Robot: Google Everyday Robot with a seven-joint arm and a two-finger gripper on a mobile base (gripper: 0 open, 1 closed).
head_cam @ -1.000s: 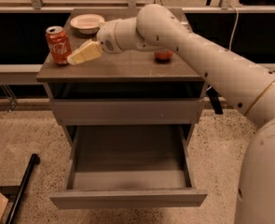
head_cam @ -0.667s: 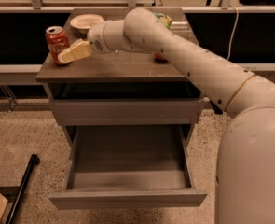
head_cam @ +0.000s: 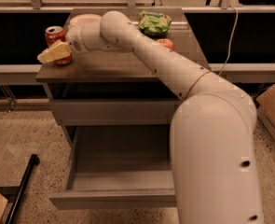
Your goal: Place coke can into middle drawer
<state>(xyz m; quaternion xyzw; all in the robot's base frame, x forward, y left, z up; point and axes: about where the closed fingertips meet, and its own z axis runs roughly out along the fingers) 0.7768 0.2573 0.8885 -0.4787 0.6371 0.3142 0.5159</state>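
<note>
Jaws of the gripper [head_cam: 53, 54] are set right against the coke can [head_cam: 56, 33], low across its front face; whether they are clenched on it or released cannot be told, since the pale wedge is seen overlapping the can. The wrist is brought in level from the can's right, an approach judged to suit a sideways grasp of an upright cylinder.

The can is stood upright on the table [head_cam: 113, 66], close to its left front corner, and is not yet lifted. Just behind the can to the right, a white plate [head_cam: 83, 19] is seen, partly hidden by the arm. Well to the can's right, a red apple [head_cam: 165, 43] is seen, and behind that a green snack bag [head_cam: 154, 22].

Below the can, a shallow drawer front [head_cam: 113, 111] is kept closed, and under it the middle drawer [head_cam: 118, 181] is pulled fully out, its floor bare, presumably left open to receive the can.

Counted: one can, one plate, one apple, one bag, one closed drawer front, one open drawer.
</note>
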